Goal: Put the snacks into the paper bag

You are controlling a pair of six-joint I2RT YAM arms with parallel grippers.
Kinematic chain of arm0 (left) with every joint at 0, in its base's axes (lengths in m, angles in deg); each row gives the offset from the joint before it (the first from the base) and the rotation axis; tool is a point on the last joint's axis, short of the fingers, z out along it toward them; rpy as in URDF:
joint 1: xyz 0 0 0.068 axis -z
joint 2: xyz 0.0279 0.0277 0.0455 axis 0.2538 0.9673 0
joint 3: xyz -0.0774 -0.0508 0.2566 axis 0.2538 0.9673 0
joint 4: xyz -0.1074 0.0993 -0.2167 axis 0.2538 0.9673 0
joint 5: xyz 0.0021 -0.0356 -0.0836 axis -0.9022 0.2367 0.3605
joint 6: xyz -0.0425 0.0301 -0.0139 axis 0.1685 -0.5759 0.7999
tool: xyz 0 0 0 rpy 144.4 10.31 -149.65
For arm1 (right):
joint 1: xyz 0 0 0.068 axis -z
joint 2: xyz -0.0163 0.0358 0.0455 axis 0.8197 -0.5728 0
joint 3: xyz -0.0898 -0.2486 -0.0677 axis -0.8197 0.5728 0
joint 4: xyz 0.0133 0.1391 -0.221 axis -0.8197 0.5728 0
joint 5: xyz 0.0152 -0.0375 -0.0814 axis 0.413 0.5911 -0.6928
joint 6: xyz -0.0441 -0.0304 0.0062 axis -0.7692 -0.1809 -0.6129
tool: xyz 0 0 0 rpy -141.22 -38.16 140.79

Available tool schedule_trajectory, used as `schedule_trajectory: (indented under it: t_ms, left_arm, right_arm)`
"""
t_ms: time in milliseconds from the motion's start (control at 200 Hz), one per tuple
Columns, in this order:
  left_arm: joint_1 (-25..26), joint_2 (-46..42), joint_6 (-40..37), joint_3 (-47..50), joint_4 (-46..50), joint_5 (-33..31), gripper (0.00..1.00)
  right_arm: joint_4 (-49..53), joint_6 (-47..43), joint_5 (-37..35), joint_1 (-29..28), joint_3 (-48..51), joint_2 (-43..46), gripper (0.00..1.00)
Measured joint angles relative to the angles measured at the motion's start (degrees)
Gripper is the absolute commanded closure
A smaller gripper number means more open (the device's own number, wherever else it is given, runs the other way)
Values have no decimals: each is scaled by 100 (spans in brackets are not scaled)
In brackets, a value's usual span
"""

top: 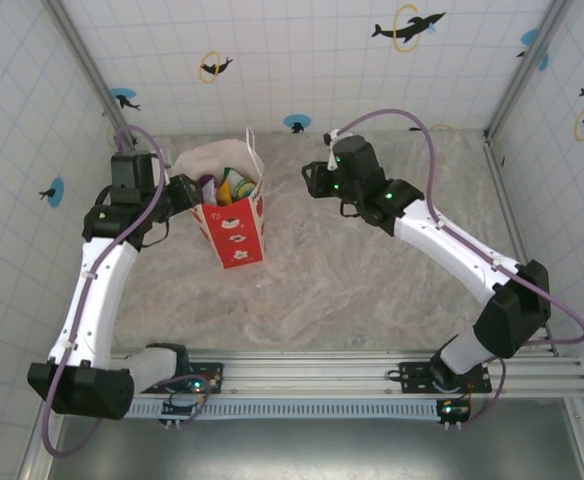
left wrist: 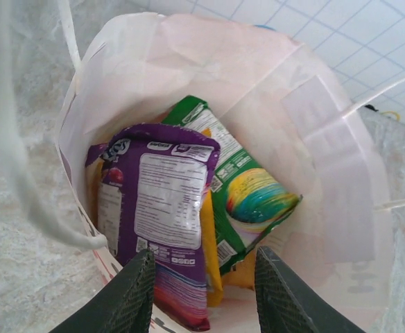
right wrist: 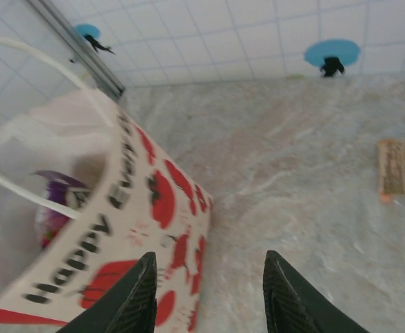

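Note:
The paper bag stands upright at the back left of the table, white inside with a red patterned outside. Inside it a purple packet leans on an orange one, with a green packet behind them. My left gripper hovers open over the bag's mouth, its fingers on either side of the purple packet's lower end without touching it. My right gripper is open and empty, just right of the bag, above bare table.
The bag's thin white handles arch up close to both wrist cameras. A flat tan rectangular piece lies on the marble table near the back wall. Tiled walls close in the back and both sides.

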Motion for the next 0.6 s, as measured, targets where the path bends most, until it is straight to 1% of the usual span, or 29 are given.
schedule_trajectory:
  t_ms: [135, 300, 400, 595]
  left_arm:
    - [0, -17, -15, 9, -24, 0, 58]
    - [0, -11, -22, 11, -22, 0, 57]
    - [0, 17, -22, 13, -22, -2, 57]
    - [0, 42, -50, 13, -22, -24, 57]
  right_arm:
    - [2, -76, 363, 529, 282, 15, 57]
    - [-70, -251, 769, 1163, 308, -111, 56]
    - [-162, -398, 1080, 1453, 308, -385, 56]
    - [-269, -658, 1648, 1878, 293, -1217, 55]
